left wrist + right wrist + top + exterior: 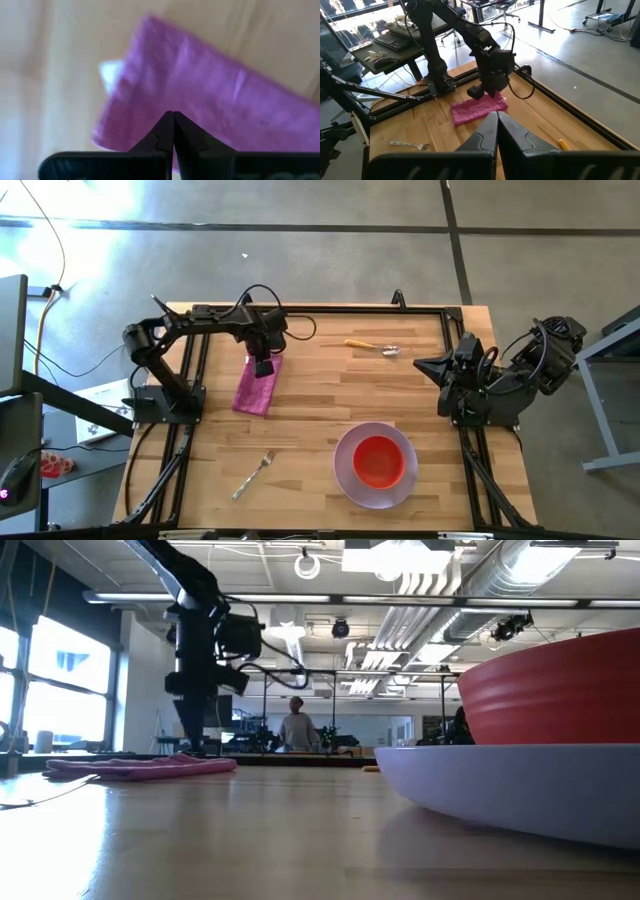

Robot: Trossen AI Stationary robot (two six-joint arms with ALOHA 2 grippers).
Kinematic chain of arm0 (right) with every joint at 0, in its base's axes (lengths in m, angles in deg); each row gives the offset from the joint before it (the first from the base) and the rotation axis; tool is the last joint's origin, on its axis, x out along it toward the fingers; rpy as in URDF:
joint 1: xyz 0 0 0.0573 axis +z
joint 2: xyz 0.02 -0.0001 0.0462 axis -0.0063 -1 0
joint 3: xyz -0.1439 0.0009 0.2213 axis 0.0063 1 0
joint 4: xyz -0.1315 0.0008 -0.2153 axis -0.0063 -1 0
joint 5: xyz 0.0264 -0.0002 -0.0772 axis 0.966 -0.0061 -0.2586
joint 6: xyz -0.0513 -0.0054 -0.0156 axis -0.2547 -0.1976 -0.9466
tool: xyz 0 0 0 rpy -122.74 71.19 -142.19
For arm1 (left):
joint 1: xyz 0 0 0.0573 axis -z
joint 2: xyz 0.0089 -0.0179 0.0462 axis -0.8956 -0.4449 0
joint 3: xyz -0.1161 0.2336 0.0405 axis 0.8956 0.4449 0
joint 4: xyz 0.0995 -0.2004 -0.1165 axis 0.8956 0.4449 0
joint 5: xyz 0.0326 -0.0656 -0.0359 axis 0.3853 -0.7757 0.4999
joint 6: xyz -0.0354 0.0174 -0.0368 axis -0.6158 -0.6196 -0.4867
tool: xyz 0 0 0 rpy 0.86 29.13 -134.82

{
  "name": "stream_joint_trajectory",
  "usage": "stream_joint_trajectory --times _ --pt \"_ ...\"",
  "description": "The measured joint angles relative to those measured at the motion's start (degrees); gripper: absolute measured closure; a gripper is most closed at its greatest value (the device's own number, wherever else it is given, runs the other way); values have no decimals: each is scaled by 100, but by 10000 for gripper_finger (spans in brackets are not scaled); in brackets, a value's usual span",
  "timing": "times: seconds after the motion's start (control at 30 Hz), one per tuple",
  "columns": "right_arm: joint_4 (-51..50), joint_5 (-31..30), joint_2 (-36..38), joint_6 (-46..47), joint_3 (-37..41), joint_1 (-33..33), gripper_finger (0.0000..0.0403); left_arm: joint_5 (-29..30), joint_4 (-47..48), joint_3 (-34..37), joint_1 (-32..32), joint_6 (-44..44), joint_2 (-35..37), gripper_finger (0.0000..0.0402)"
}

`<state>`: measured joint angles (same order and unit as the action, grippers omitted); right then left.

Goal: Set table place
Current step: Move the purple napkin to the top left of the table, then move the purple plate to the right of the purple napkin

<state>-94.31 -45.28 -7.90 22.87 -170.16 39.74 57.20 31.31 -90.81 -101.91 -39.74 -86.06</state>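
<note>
We see our left gripper [264, 366] over the magenta napkin [257, 386], fingers pressed together; our right gripper [424, 365] waits at the worktop [310, 420] edge, fingers likewise together.

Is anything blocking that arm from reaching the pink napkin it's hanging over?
Nothing visible. The left gripper, fingers shut, sits directly above the napkin, with only bare table around; the fork lies well off.

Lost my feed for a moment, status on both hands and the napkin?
Left hand shut, empty, over the napkin's far end. Right hand shut, parked at the table's right rail. Bowl on plate; fork, spoon loose. Nothing blocking.
</note>
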Motion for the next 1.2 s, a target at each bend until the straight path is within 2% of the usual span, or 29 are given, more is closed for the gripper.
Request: stream_joint_trajectory --times 0.13,0.27,0.57,0.77,0.9,1.03,1.13,1.2 --pt "-2 9 0 0 -1 0 403 -35 -622 520 -91 -49 -4 402" --pt "4 13 0 0 0 0 403 112 -834 743 -196 -157 -4 401" --pt "9 16 0 117 -2 0 403 752 -186 781 -341 -598 -2 402" --pt "11 15 0 109 0 0 403 684 -229 781 -330 -564 17 402" --pt "10 10 0 136 -2 0 403 338 -226 708 -256 -607 427 402" --pt "-73 -179 -18 240 -2 -62 403 315 -184 380 40 -729 1150 402" --pt "-638 -116 -121 816 39 -389 403 440 -192 13 348 -839 1683 402" --pt "-1144 255 -216 1450 249 -704 403 596 -207 -273 561 -897 1981 401"
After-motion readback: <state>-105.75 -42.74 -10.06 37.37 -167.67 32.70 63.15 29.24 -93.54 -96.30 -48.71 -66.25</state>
